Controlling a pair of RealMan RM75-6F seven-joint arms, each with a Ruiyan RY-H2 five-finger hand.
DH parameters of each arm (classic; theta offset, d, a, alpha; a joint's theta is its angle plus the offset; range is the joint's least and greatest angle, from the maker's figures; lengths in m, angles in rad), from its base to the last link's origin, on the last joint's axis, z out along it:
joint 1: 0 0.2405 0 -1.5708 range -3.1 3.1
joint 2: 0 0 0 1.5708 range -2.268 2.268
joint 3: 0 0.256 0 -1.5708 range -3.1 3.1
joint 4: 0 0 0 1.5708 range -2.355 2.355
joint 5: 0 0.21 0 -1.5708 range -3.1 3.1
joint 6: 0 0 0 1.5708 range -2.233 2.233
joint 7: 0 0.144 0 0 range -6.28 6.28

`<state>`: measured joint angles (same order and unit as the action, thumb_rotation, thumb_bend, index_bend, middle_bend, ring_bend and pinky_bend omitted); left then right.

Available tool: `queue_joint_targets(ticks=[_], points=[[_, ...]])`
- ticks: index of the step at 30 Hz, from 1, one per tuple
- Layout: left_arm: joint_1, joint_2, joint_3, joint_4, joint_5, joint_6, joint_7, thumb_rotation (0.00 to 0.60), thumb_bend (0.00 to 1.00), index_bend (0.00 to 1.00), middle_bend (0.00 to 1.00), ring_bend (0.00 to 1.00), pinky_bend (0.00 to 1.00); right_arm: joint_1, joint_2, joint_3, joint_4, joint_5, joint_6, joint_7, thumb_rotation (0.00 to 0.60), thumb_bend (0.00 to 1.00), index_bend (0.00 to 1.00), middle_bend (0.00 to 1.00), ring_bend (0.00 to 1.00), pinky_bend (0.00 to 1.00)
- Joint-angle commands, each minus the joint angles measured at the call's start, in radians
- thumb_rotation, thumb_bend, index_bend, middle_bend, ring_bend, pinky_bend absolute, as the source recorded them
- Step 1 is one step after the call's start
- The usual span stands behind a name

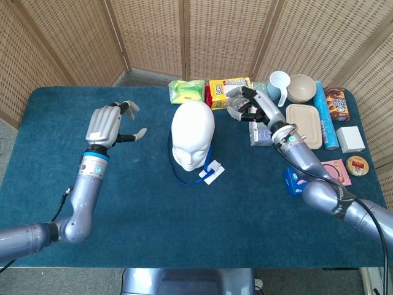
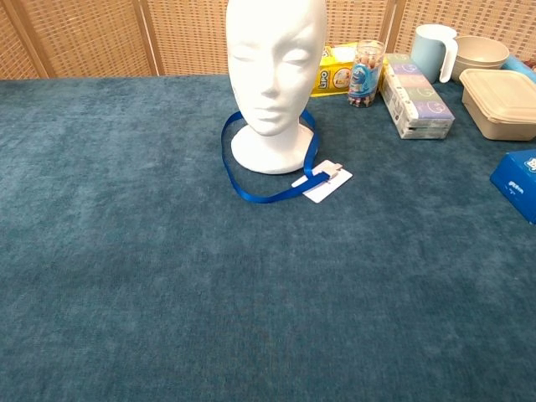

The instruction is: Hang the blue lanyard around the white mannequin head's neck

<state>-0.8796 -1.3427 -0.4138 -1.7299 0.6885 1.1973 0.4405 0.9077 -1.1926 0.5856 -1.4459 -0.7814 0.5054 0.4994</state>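
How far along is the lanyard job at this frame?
Done: the blue lanyard loops around the white mannequin head, its strap draped around the base onto the table, its badge on the cloth. In hand: nothing; the left hand is open, the right hand holds nothing. Left: only pulling the arms back.

Lidded beige container (image 2: 505, 102) beside mug (image 2: 431, 50), bowl (image 2: 481, 51) and tissue pack (image 2: 416, 94).
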Motion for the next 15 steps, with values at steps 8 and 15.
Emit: queue_joint_targets(ticks=[8,15], points=[[0.170,0.202,0.092,-0.148,0.099,-0.012,-0.118,0.440,0.23,0.33,0.46,0.34,0.39,-0.235,0.065,-0.014,-0.166,-0.221,0.309,0.054,0.427,0.39,0.34,0.38,0.36,0.36],[0.306,0.285,0.178,-0.195,0.233,0.005,-0.251,0.445,0.23,0.33,0.45,0.34,0.36,-0.354,0.130,-0.125,-0.237,-0.359,0.406,0.001,0.433,0.39,0.36,0.41,0.38,0.38]])
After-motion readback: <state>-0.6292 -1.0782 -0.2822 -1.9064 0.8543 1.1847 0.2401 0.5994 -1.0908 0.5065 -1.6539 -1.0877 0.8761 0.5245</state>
